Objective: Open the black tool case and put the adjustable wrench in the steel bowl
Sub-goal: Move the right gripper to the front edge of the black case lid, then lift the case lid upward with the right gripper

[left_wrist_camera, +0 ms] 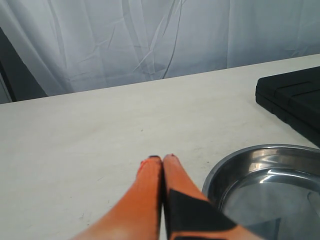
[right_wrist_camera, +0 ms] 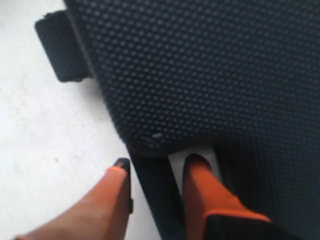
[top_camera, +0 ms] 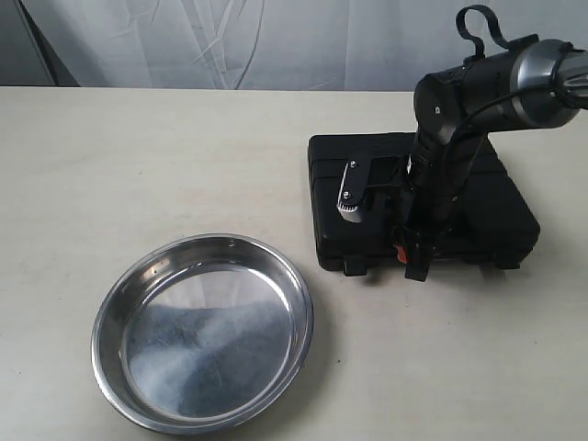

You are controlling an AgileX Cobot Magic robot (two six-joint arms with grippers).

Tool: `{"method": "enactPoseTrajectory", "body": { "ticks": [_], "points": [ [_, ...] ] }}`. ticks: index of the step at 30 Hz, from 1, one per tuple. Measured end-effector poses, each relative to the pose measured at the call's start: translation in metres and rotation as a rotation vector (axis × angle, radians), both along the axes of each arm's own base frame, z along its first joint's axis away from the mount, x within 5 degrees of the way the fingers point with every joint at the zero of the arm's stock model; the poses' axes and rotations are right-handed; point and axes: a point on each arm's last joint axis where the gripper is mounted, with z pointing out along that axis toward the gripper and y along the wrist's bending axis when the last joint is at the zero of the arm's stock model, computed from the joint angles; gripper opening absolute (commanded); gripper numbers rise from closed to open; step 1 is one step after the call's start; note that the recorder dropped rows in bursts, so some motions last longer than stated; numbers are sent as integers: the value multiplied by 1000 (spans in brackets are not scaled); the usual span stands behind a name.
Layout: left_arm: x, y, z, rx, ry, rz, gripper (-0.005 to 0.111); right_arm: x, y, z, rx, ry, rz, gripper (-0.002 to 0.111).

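The black tool case [top_camera: 418,197] lies closed on the table at the right, so the adjustable wrench is hidden. My right gripper [top_camera: 415,260] reaches down over the case's front edge. In the right wrist view it [right_wrist_camera: 159,163] is open, its orange fingers straddling the case's black handle bar [right_wrist_camera: 156,200], with a sliver of table showing beside one finger. The steel bowl [top_camera: 202,331] sits empty at the front left. My left gripper [left_wrist_camera: 162,159] is shut on nothing, well above the table just beside the bowl's rim [left_wrist_camera: 220,170].
A black latch tab [right_wrist_camera: 62,47] sticks out from the case's front edge beside the handle. A white curtain [top_camera: 230,41] hangs behind the table. The case corner [left_wrist_camera: 292,100] shows beyond the bowl in the left wrist view.
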Motion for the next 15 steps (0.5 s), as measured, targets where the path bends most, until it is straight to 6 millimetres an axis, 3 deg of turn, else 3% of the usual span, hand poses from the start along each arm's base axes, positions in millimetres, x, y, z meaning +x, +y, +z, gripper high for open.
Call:
{"method": "enactPoseTrajectory", "body": {
  "ticks": [2, 8, 15],
  "points": [
    [0, 0, 0, 0, 0, 0, 0, 0, 0, 0, -6, -5, 20, -1],
    [0, 0, 0, 0, 0, 0, 0, -1, 0, 3, -8, -1, 24, -1],
    [0, 0, 0, 0, 0, 0, 0, -9, -3, 47, 35, -81, 17, -1]
  ]
}}
